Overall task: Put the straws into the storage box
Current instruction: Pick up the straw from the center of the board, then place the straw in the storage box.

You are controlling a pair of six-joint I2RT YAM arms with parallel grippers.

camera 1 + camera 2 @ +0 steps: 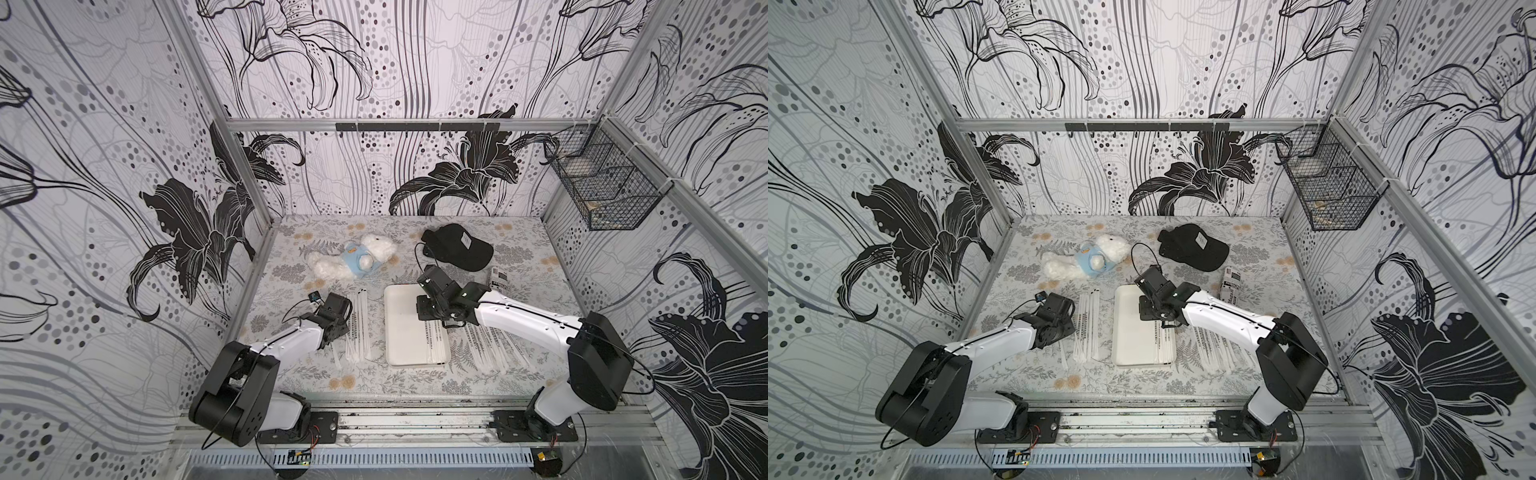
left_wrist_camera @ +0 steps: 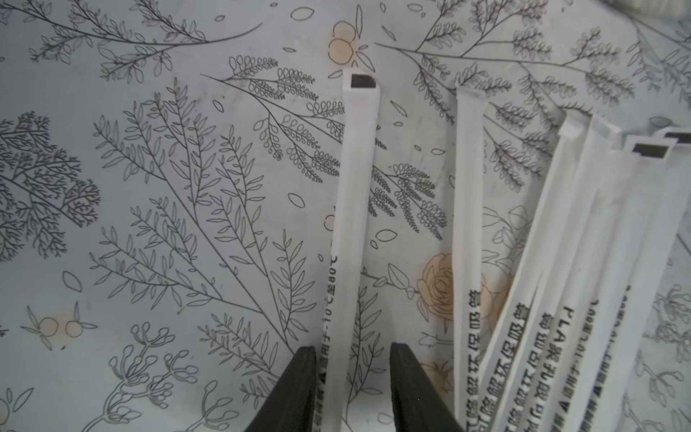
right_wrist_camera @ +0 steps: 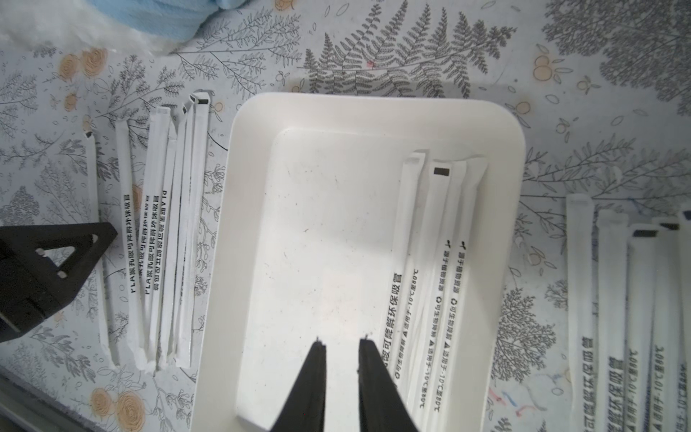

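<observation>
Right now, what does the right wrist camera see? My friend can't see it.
A white storage box holds a few paper-wrapped straws along one wall, with the right gripper open and empty above its floor. More straws lie on the floral table beside both long walls.

— What are the arms looking like?
— The left arm [image 1: 286,338] and the right arm [image 1: 528,318] are both wearing smooth white shells, with tiny screws dotting them.
— And the big chunky bits?
— Those joints [image 1: 598,361] are looking black and boxy. A thin black wire [image 1: 515,308] is running along each white part.
— And the ends?
— The left gripper [image 2: 352,351] is showing two black fingers [image 2: 295,389], shaped like wedges. Black plates [image 1: 330,432] with round screws are sitting under both arms.
</observation>
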